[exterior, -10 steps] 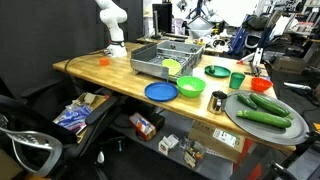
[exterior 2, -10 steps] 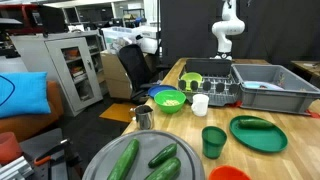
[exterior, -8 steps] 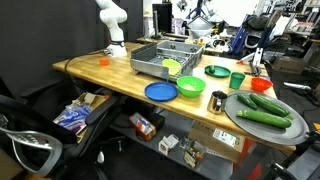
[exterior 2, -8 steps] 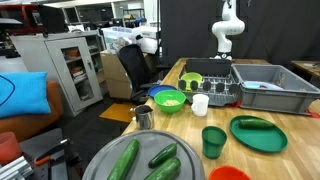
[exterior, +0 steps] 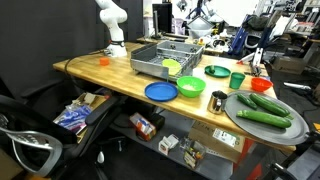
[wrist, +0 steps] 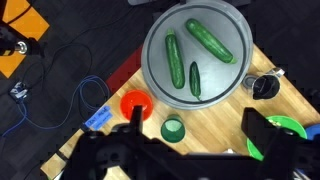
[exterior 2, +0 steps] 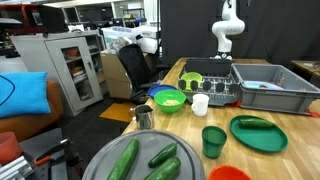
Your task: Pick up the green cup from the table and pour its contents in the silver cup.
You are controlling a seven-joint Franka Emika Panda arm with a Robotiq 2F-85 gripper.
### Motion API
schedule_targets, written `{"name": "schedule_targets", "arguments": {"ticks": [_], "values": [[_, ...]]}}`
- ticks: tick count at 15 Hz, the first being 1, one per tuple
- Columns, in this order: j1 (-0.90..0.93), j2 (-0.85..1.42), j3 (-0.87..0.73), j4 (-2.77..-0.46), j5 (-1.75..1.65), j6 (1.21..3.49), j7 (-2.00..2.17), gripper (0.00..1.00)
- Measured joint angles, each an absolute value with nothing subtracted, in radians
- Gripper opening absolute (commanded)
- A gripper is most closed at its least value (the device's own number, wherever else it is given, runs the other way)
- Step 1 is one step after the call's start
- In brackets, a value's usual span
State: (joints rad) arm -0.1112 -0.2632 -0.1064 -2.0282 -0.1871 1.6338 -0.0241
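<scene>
The green cup (wrist: 173,129) stands upright on the wooden table (wrist: 215,110), seen from high above in the wrist view. It also shows in both exterior views (exterior: 236,80) (exterior 2: 214,140). The silver cup (wrist: 263,86) stands near the table's edge, apart from it, and shows in both exterior views (exterior: 219,100) (exterior 2: 144,116). My gripper (wrist: 195,125) is open and empty, far above the table, its fingers framing the green cup. The white arm (exterior: 110,25) (exterior 2: 228,30) rises at the table's far end; the gripper itself does not show in the exterior views.
A grey plate (wrist: 150,60) with three cucumbers lies beside the cups. A red bowl (wrist: 135,103) sits next to the green cup. A lime bowl (exterior: 190,87), blue plate (exterior: 160,91), dark-green plate (exterior: 217,71) and grey dish rack (exterior: 160,58) fill the middle.
</scene>
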Motion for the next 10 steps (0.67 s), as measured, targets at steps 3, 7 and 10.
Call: {"name": "schedule_targets", "arguments": {"ticks": [3, 7, 10], "values": [[-0.111, -0.265, -0.106, -2.027, -0.187, 1.634, -0.024, 1.0], [-0.108, -0.268, -0.106, -2.027, -0.181, 1.654, -0.022, 1.0], [-0.112, -0.243, -0.112, -2.028, -0.162, 1.721, 0.051, 1.0]]}}
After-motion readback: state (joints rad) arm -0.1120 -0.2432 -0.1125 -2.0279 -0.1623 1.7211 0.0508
